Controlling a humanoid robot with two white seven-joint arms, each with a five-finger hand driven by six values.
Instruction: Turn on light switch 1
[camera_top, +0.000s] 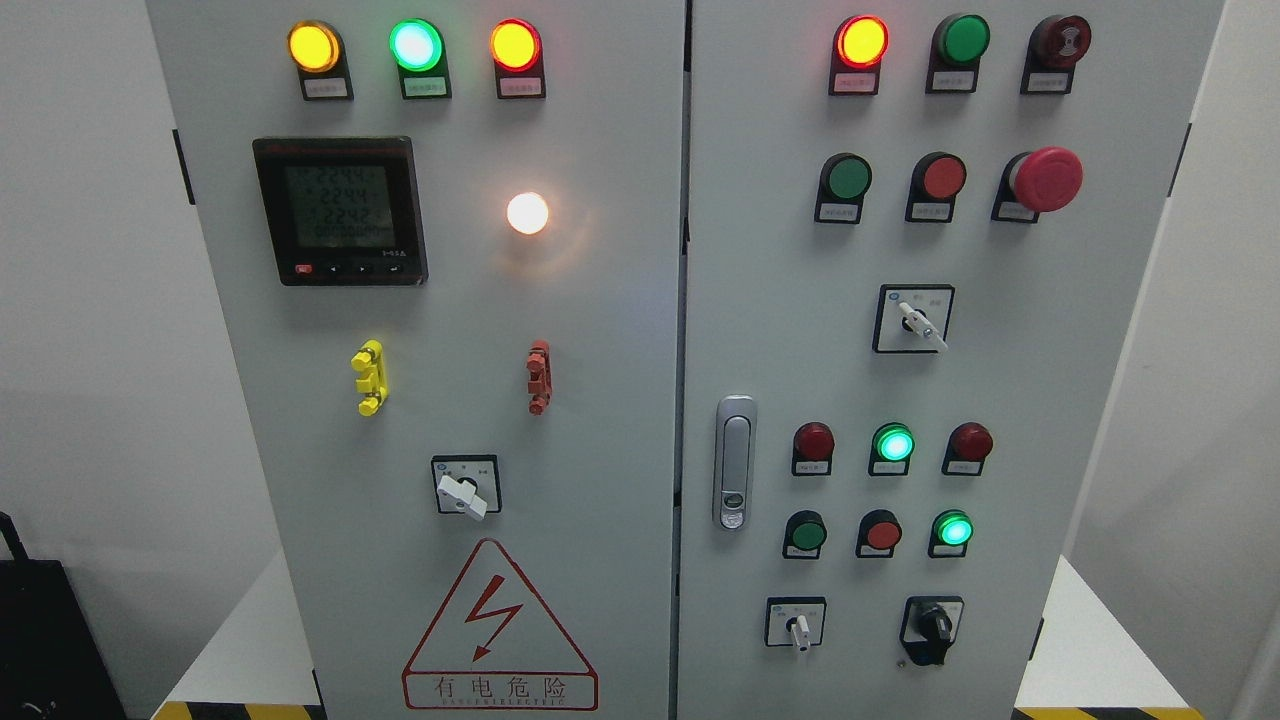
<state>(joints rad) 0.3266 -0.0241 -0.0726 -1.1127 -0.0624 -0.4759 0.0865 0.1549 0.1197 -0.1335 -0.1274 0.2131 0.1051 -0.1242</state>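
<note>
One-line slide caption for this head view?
Head view of a grey control cabinet with lit indicator lamps, a digital meter and rotary switches; no robot hand in view.

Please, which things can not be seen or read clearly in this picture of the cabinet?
- Head view: both hands are outside the frame.
- Small labels under the lamps: print too small to read, so switch 1 cannot be identified.
- Meter digits: blurred.
- Black object at lower left: cut by the frame edge.
</note>
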